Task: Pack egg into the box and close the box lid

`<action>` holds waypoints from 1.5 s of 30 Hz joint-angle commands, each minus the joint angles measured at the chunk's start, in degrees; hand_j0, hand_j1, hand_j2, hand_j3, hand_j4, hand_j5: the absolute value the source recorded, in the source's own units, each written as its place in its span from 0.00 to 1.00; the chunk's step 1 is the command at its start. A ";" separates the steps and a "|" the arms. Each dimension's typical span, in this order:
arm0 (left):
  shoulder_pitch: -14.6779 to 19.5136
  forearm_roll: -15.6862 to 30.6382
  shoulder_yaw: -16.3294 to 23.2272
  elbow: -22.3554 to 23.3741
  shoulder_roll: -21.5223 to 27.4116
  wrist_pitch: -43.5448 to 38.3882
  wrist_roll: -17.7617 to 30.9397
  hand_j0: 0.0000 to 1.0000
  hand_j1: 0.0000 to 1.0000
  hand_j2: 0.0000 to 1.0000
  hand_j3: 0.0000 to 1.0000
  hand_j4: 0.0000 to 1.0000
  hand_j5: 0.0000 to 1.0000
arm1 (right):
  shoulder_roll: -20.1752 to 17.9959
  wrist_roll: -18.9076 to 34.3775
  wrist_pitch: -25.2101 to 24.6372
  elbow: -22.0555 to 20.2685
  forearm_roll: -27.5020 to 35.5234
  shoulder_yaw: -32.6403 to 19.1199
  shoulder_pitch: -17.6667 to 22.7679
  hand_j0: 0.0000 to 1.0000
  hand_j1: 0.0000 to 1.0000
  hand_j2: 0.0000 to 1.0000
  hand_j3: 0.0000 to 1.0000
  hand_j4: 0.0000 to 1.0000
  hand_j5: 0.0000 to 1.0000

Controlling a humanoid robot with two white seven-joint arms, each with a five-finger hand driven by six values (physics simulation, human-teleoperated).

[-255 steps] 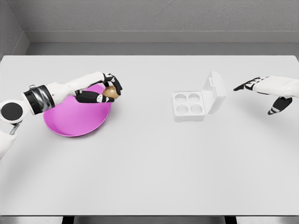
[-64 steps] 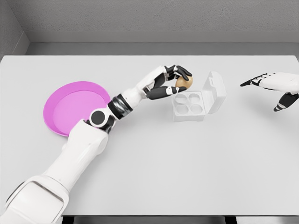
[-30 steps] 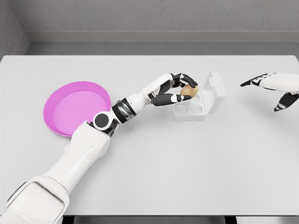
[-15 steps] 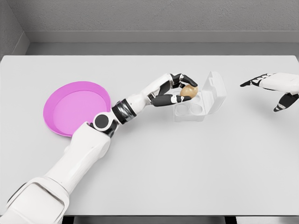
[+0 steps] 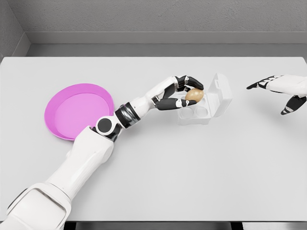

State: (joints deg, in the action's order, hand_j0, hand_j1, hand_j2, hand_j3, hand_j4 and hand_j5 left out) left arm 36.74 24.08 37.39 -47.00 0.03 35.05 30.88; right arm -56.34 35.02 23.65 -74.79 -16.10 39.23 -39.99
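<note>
Matt white tabletop (image 5: pixel 153 163); smooth, plastic-looking white box (image 5: pixel 206 103); smooth pink plate (image 5: pixel 72 115) with a slight sheen; matt brown egg (image 5: pixel 193 95); glossy white arm (image 5: pixel 86 158) shells.

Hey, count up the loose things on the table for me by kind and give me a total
Egg: 1, brown egg, held in the left hand over the box.
Egg box: 1, white box, lid open.
Plate: 1, pink plate, nothing on it.
Total: 3 things. The right hand holds nothing.
</note>
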 commanded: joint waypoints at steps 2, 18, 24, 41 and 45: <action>0.09 -0.27 -0.13 -0.02 -0.03 -0.05 -0.12 0.68 0.68 0.68 0.68 0.68 0.68 | -0.08 -0.02 -0.10 -0.01 0.19 -0.11 0.00 1.00 1.00 1.00 1.00 1.00 1.00; 0.00 0.17 -0.30 -0.02 -0.03 -0.05 -0.64 0.79 0.79 0.79 0.79 0.79 0.79 | -0.08 -0.02 -0.10 -0.09 0.19 -0.03 0.00 1.00 1.00 1.00 1.00 1.00 1.00; -0.09 0.00 -0.66 -0.02 -0.03 -0.05 -0.64 0.79 0.79 0.79 0.79 0.79 0.79 | -0.08 -0.02 -0.10 -0.09 0.19 -0.03 0.00 1.00 1.00 1.00 1.00 1.00 1.00; 5.01 4.65 7.25 -13.63 13.41 -0.05 -0.64 1.00 1.00 1.00 1.00 1.00 1.00 | 0.35 -0.02 -0.01 0.17 0.10 1.46 0.62 1.00 1.00 1.00 1.00 1.00 1.00; 5.10 10.46 11.38 -23.40 29.58 -0.05 -0.03 1.00 1.00 1.00 1.00 1.00 1.00 | 4.31 -0.02 -0.01 1.57 0.10 3.58 0.53 1.00 1.00 1.00 1.00 1.00 1.00</action>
State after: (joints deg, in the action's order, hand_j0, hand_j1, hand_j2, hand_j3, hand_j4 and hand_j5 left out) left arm 41.66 31.88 46.88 -65.71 22.13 35.07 30.57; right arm -53.62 35.02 23.67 -73.93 -16.19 41.99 -39.55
